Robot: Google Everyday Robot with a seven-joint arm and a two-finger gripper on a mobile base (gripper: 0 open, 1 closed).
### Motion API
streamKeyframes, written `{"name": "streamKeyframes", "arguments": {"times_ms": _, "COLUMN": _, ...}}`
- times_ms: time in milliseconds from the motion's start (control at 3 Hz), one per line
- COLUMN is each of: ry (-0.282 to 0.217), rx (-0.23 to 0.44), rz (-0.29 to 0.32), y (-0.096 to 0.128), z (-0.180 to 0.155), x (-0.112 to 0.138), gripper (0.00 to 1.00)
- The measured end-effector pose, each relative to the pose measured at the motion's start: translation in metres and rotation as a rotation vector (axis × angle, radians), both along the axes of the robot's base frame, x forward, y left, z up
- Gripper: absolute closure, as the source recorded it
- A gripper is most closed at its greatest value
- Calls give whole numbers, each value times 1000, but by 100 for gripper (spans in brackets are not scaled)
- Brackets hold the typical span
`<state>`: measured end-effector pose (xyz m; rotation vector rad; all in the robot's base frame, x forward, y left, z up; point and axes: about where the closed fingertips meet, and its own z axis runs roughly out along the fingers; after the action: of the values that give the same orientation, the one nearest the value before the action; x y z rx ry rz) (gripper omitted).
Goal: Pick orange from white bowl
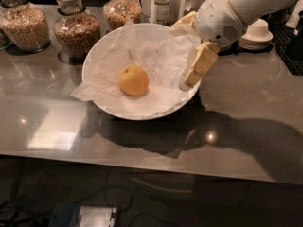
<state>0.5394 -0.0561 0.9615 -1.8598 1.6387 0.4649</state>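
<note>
The orange [134,80] lies left of centre in the white bowl [100,56], on its crinkled white paper lining. The bowl stands on the grey countertop. My gripper [182,56], on a white arm coming in from the upper right, hangs over the bowl's right rim. Its cream fingers [201,64] are spread apart and hold nothing. One finger points down over the right rim and the other sits near the back rim. The gripper is to the right of the orange and apart from it.
Three glass jars of grains [75,30] stand behind the bowl at the back left. A bottle [162,4] stands behind the bowl. Small stacked off-white bowls [257,33] sit at the back right. The counter's front edge [142,162] runs across below.
</note>
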Motion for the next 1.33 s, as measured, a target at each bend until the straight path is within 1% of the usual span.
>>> {"name": "streamKeyframes", "arguments": {"times_ms": 333, "ry": 1, "rx": 1, "rz": 1, "y": 1, "z": 0, "x": 0, "gripper": 9}}
{"name": "streamKeyframes", "arguments": {"times_ms": 667, "ry": 22, "rx": 16, "rz": 0, "y": 5, "z": -10, "x": 5, "gripper": 11}}
{"name": "streamKeyframes", "arguments": {"times_ms": 1000, "ry": 52, "rx": 14, "rz": -20, "y": 23, "z": -23, "x": 13, "gripper": 21}}
{"name": "streamKeyframes", "arguments": {"times_ms": 1333, "ry": 53, "rx": 11, "rz": -21, "y": 25, "z": -24, "x": 14, "gripper": 23}}
